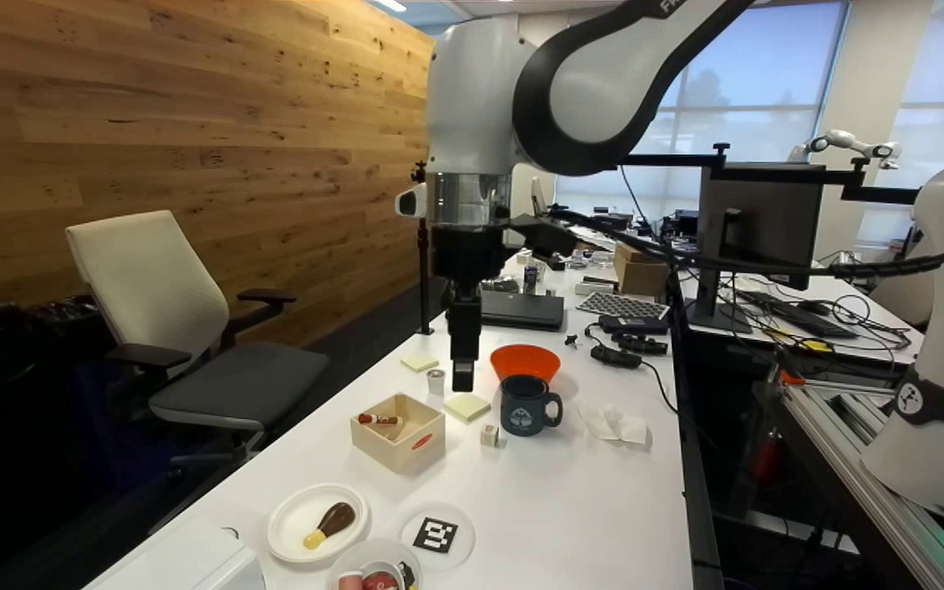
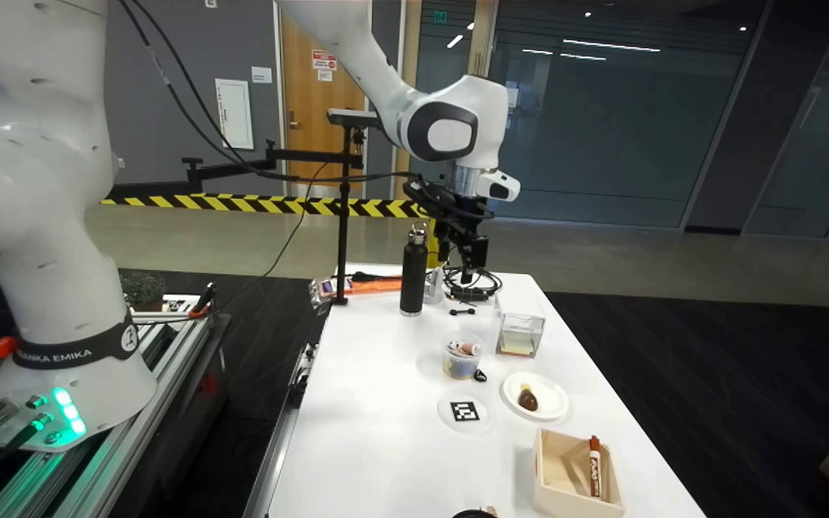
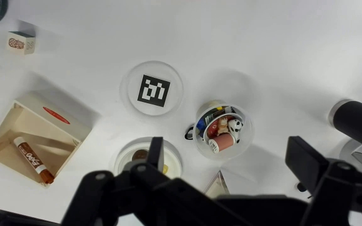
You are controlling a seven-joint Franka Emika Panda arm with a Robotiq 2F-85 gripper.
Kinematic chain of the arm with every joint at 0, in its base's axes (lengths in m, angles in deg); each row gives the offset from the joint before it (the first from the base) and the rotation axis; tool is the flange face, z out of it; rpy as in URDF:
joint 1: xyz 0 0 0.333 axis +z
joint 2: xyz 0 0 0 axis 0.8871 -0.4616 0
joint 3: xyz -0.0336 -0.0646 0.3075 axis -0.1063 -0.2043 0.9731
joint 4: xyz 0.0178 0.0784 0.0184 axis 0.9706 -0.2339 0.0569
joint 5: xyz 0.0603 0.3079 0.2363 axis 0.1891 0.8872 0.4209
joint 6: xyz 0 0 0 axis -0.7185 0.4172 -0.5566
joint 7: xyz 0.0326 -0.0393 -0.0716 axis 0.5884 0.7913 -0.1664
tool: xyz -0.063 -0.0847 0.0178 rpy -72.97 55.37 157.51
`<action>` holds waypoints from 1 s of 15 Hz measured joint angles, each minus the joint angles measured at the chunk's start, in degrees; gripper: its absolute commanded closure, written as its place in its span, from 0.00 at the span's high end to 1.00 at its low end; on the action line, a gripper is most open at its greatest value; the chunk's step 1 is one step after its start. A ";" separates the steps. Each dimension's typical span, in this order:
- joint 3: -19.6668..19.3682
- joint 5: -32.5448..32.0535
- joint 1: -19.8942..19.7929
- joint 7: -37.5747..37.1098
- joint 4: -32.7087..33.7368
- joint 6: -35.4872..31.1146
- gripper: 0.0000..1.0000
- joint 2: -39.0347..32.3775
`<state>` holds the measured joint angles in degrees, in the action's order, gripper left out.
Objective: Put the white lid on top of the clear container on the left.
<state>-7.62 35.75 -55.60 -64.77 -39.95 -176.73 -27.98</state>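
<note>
- gripper (image 3: 229, 153) is filling the bottom of the view, jaws standing wide apart
- round see-through lid (image 3: 132, 88) is lying flat on the surface (image 3: 231, 44), black-and-white square (image 3: 153, 91) facing up
- clear container (image 3: 245, 139) is sitting just beside it, holding a panda figure (image 3: 235, 126), a reddish roll (image 3: 224, 142) and other bits
- white dish (image 3: 175, 164) with a brown lump (image 3: 139, 154) is half hiding behind the gripper
- tan box (image 3: 74, 125) is holding an Expo marker (image 3: 33, 158); pineapple block (image 3: 20, 44) is sitting near the top-left corner

Two opposed views, one overhead

Both exterior views look down the long white surface (image 1: 578, 500) from opposite ends, with tall glass windows (image 1: 767, 74) beyond in an exterior view, a brown wooden door (image 2: 306, 97) beyond in an exterior view. The wrist view, nearest, looks steeply down past the black end effector (image 3: 228, 150). All share the round translucent plastic lid (image 3: 153, 89).
</note>
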 measured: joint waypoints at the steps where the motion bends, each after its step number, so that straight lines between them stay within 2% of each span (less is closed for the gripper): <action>1: -0.01 0.00 0.00 -0.29 0.69 -1.04 1.00 -1.78; 6: -1.27 0.08 -0.17 -1.70 2.69 -4.99 1.00 -9.66; 15: -1.87 3.00 -1.57 -4.22 4.19 -7.33 1.00 -18.06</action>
<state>-9.49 38.75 -57.17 -68.99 -35.76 -184.06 -46.04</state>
